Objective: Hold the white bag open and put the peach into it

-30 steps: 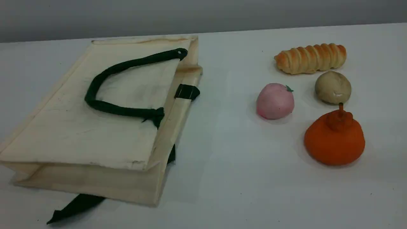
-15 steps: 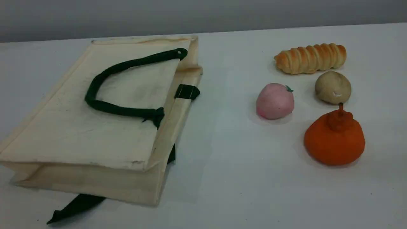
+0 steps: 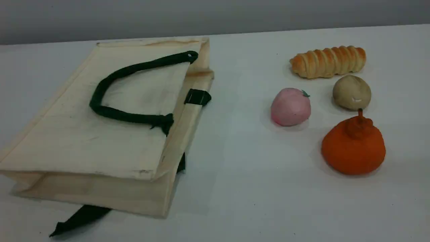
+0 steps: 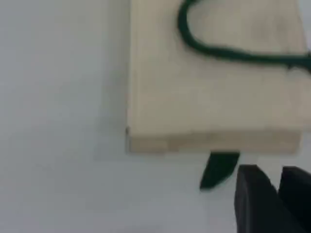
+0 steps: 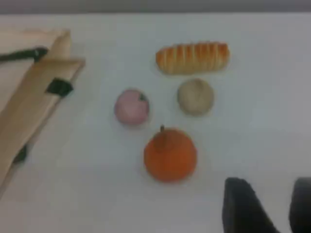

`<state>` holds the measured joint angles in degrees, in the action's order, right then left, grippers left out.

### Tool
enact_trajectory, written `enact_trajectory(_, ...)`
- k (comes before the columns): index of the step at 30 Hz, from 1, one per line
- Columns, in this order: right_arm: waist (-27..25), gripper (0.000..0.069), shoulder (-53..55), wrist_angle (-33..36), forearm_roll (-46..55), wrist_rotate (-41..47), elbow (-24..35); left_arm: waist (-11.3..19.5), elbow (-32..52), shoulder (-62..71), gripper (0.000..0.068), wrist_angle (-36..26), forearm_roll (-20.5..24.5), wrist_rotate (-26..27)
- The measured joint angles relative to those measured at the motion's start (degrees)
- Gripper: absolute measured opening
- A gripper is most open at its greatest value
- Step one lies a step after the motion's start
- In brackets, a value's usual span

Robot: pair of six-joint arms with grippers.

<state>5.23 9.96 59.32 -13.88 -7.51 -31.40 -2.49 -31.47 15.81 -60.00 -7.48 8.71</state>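
1. Peach (image 3: 290,107) sits on the worktop (image 3: 242,188), to the right of the white bag (image 3: 100,134) and well apart from it.
2. In the right wrist view the peach is far from the right end effector (image 5: 269,187). The orange fruit (image 3: 352,148) is nearer to it. Its two fingers are apart and hold nothing.
3. The left end effector (image 4: 272,177) is open just a little and holds nothing. It is near the white bag's edge, beside a loose green strap end (image 4: 218,171).
4. The peach is small, round and pale pink, with a tiny green leaf.
5. The white bag lies flat and folded, with a green handle (image 3: 111,112) on top. Its inside is hidden.
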Motion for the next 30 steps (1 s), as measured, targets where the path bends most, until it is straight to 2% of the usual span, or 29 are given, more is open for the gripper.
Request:
enact_trajectory(11,0.0,0.022,17.49,-3.93,-0.17,-0.66,-13.11,0.0,-11.56,15.25,0.0127,5.09,0.17,-0.12)
enact_trajectory(17,0.0,0.0241,22.1,-8.9,0.86,-0.73,-13.12,0.0,-12.32,21.66,0.0161,11.29,0.66,-0.12)
enact_trajectory(27,0.0,0.0244,30.16,-13.5,0.31,-0.83,-13.11,0.0,-12.27,28.58,0.0209,16.28,1.53,-0.27)
enact_trajectory(30,0.0,0.026,30.54,-14.48,0.31,-0.77,-13.11,0.0,-12.27,28.77,0.0245,18.26,1.36,-0.27)
